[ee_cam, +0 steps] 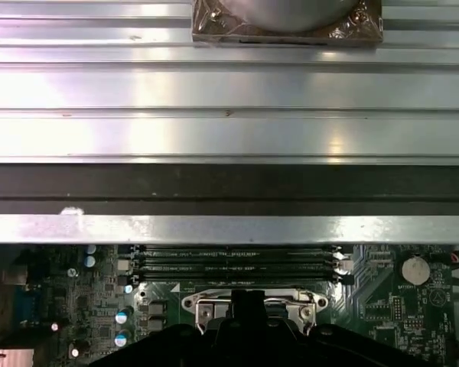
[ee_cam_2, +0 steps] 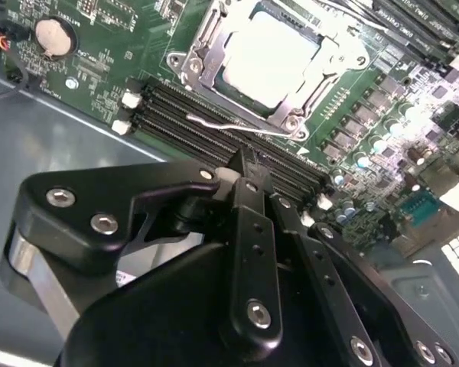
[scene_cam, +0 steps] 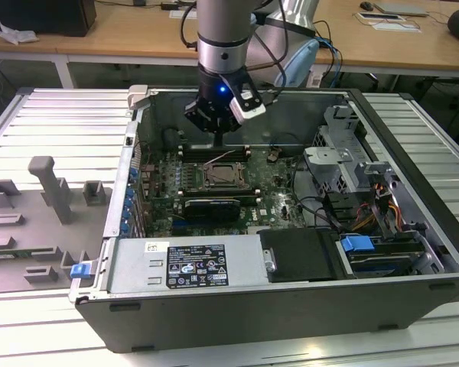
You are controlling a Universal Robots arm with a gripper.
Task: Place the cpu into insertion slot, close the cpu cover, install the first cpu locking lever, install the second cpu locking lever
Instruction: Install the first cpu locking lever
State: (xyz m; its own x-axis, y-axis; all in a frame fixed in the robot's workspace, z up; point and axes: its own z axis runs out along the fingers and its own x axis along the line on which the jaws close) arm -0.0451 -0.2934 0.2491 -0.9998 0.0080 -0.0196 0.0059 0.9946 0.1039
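One chip: sitting in one socket, with one cover lying flat around it. One wire lever: swung open from the socket, out over the memory slots. One pincer: fingers pressing together, gripping nothing, hovering at 12 o'clock from the socket in the exterior view, tips near the lever.

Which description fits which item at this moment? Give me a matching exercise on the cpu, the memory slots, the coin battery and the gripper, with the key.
Things:
1. cpu
2. memory slots
3. coin battery
4. gripper

Descriptions:
A. round pale disc on the green board
B. long black parallel rows
C. black, its tip over the memory slots, beside the socket
D. pale silver square seated in the insertion slot

Pairs: 1-D, 2-B, 3-A, 4-C
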